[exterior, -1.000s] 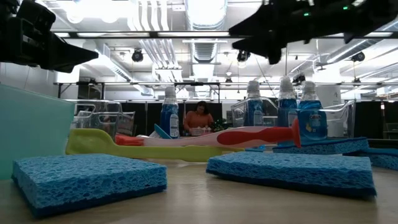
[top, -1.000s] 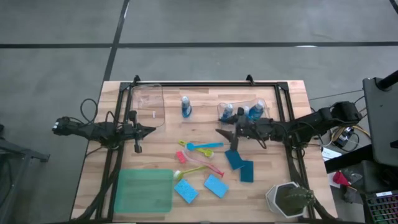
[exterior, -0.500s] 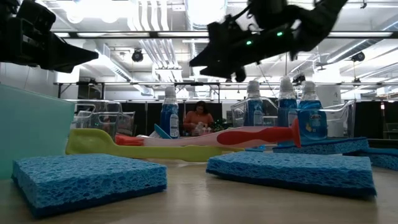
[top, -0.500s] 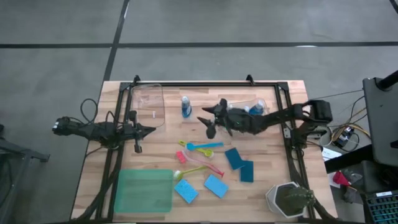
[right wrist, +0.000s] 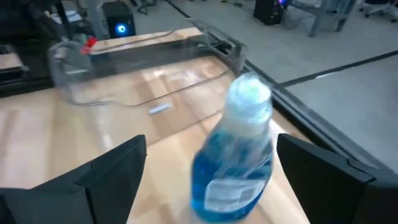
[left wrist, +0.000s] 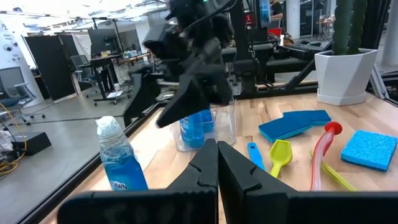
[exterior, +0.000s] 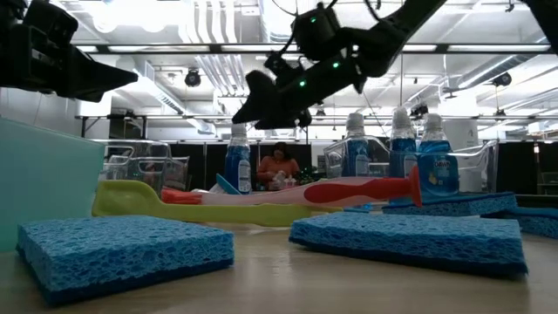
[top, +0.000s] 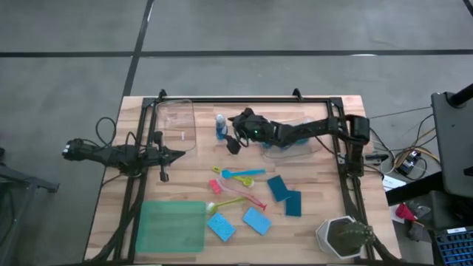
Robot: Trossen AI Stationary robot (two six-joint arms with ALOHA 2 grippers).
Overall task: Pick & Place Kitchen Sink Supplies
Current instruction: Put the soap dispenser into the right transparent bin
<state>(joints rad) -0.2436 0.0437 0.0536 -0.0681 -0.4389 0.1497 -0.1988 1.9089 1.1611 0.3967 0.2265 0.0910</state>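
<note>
One small blue bottle with a pale cap stands upright and alone on the wood near the far edge. My right gripper is open just to its right, and in the right wrist view the bottle stands ahead between the spread fingers, untouched. Three more blue bottles stand in a clear bin. Blue, pink and yellow-green brushes lie mid-table, with several flat blue and teal sponges nearer. My left gripper is shut and hovers at the table's left.
An empty clear bin sits at the far left, close to the lone bottle. A green tray lies at the near left corner. A white pot with a plant stands at the near right corner. A black frame rail runs along the far edge.
My right arm has reached out toward the table's left, away from the clear bin with three bottles, and its open gripper has arrived beside the lone bottle. The bottles, brushes and sponges have stayed put.
</note>
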